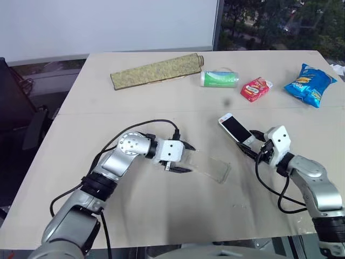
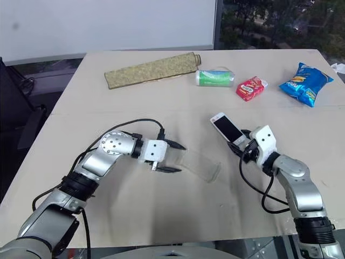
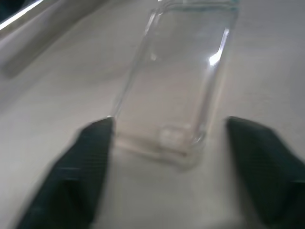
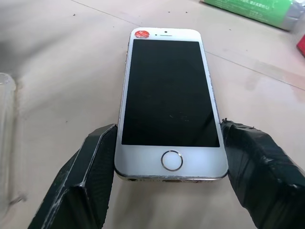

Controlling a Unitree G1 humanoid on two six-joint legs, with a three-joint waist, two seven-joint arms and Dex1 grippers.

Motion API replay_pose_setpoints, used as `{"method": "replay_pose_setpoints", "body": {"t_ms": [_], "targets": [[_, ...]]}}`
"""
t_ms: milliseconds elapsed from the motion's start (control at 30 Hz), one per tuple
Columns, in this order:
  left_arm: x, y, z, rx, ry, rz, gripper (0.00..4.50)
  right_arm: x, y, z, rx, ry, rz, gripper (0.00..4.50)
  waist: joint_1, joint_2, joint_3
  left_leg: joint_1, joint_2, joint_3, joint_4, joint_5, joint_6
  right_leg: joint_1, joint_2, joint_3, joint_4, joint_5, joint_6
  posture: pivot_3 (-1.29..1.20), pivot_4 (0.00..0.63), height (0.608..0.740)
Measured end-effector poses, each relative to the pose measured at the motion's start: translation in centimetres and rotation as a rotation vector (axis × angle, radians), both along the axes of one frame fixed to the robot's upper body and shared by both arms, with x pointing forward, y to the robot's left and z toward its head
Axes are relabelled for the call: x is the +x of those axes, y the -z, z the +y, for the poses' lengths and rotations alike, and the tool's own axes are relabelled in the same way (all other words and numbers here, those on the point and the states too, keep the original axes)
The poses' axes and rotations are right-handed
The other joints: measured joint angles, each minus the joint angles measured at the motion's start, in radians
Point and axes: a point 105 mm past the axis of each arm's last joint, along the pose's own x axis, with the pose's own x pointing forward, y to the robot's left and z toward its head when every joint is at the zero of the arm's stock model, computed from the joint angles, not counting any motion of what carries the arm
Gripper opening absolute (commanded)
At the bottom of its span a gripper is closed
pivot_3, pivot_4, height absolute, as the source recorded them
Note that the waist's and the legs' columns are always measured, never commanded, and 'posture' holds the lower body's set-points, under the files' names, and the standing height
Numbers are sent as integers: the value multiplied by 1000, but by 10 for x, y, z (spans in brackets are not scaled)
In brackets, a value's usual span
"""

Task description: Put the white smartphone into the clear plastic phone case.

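Note:
The white smartphone (image 4: 167,95), black screen up, is held by its lower end in my right gripper (image 1: 249,141), which is shut on it. The phone (image 1: 233,126) tilts up off the beige table at the right of centre. The clear plastic phone case (image 1: 211,167) lies flat on the table in the middle. My left gripper (image 1: 183,157) is open, with its fingers astride the near end of the case (image 3: 176,86). One finger (image 3: 90,162) touches a corner of the case, and the other stands a little apart from it.
Along the far side of the table (image 1: 108,216) lie a rolled woven mat (image 1: 156,71), a green and white pack (image 1: 219,79), a red snack packet (image 1: 255,89) and a blue chip bag (image 1: 309,84). Black cables trail from both wrists.

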Motion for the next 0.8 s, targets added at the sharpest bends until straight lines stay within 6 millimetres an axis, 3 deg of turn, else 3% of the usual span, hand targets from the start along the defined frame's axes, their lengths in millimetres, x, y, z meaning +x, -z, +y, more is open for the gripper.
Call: {"method": "replay_pose_setpoints", "body": {"t_ms": [167, 200, 533, 700, 800], "targets": [[6, 5, -10, 33, 48, -37, 224, 0, -1, -1, 0, 10, -4, 2887, -1, 0, 0, 1, 0, -1, 5, 0, 0, 4, 0, 0, 0, 0, 2, 0, 150, 740], [7, 5, -12, 36, 54, -47, 32, 1, -1, -1, -1, 13, -6, 2887, -2, 0, 0, 1, 0, -1, 5, 0, 0, 4, 0, 0, 0, 0, 2, 0, 150, 740], [10, -2, -16, 7, 39, -39, 32, 1, -5, 2, 18, -4, -14, 2887, -4, 1, -1, 0, 1, -2, 5, 1, 1, 3, 1, -1, 1, 1, 2, 0, 150, 740], [5, -41, -24, -151, -33, 100, 32, 3, -9, 2, 16, -8, -29, 2887, -7, 1, 0, -3, 1, -2, 3, 0, 1, -1, 2, 0, 1, 1, 2, 0, 150, 740], [-11, -64, -18, -177, -59, 304, 32, 5, -14, 1, 13, -11, -50, 2887, -14, 1, 1, -4, 2, -3, 2, 0, 1, -2, 3, 0, 1, 2, 3, 0, 150, 740]]}}
